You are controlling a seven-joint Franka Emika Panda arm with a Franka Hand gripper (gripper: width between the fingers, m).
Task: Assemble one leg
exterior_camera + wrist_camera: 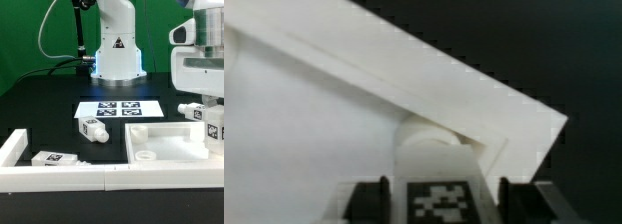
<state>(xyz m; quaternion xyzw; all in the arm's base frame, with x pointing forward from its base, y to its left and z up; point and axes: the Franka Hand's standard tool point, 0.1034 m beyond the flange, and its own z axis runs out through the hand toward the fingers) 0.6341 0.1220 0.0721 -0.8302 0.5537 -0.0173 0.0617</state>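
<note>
My gripper [209,106] stands at the exterior view's right, shut on a white leg [213,128] that carries a marker tag. It holds the leg upright over the right corner of the white square tabletop [165,146]. In the wrist view the leg [443,165] sits between my two dark fingers [374,200], its far end against the tabletop's corner [491,110]. The contact point under the leg is hidden. Three more white legs lie loose: one left of the tabletop [95,128], one at the front left [54,158], one behind the tabletop [189,110].
The marker board [120,109] lies behind the tabletop, in front of the robot's base [116,60]. A white U-shaped fence [60,178] runs along the front and the left side. The table is black.
</note>
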